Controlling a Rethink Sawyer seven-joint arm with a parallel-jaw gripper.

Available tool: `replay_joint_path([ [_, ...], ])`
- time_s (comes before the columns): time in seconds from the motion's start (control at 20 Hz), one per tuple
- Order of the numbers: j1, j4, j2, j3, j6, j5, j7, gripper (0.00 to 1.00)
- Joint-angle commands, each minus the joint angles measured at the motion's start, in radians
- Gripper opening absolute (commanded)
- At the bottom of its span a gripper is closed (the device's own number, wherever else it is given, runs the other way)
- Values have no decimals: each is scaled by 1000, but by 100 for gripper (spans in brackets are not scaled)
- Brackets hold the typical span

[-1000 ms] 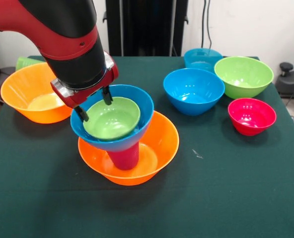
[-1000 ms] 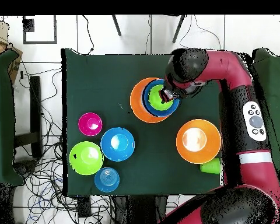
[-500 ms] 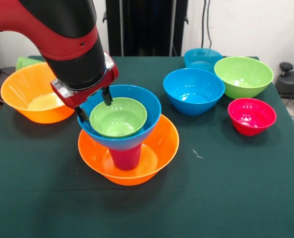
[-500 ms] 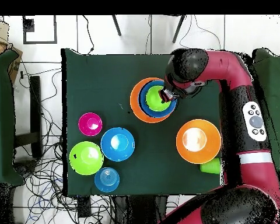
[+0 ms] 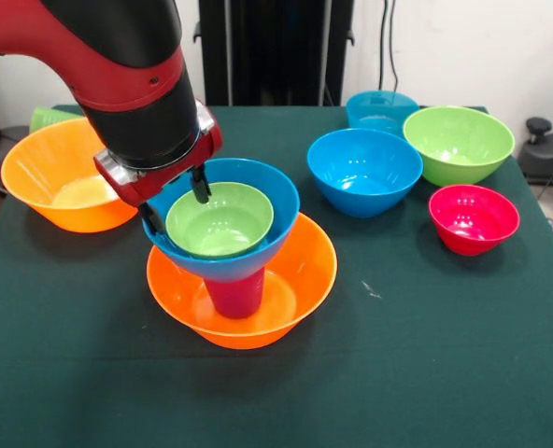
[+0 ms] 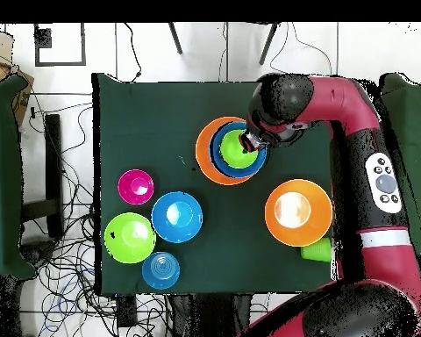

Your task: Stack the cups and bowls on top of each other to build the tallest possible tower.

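Near the middle of the table point(image 5: 71, 392) stands the tower point(image 5: 234, 271): an orange bowl point(image 5: 295, 280) on the cloth, the purple-magenta cup point(image 5: 232, 297) upright inside it, a blue bowl point(image 5: 267, 187) perched on the cup, and a lime green bowl point(image 5: 220, 222) nested in the blue one. The gripper point(image 5: 174, 203) comes down at the tower's side, its fingers apart and straddling the lime green bowl's rim, one inside and one outside. Toward one table corner sits a second orange bowl point(image 5: 57, 173) with the light green cup point(image 5: 48, 117) just beside it. Toward the opposite side lie another blue bowl point(image 5: 364, 171), a teal-blue bowl point(image 5: 381, 109), a second lime green bowl point(image 5: 458, 142) and the red-pink bowl point(image 5: 474, 217), close together.
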Motion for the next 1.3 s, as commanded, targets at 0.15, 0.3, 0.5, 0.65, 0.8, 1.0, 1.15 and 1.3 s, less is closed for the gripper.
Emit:
replay_joint_path([
  [0.15, -12, 147, -84, -91, -146, -54, -75, 100],
  [0.3, -17, 201, -118, -95, -185, -40, -15, 100],
  [0.5, -22, 249, -160, -94, -231, -26, 26, 100],
  [0.65, -38, 305, -204, -93, -278, -12, 59, 100],
  [0.8, -46, 363, -255, -96, -304, 6, 89, 100],
  [1.0, -51, 419, -294, -108, -326, 20, 111, 100],
  [1.15, -42, 439, -297, -116, -336, 39, 136, 100],
  [1.3, -19, 449, -284, -136, -369, 47, 175, 100],
])
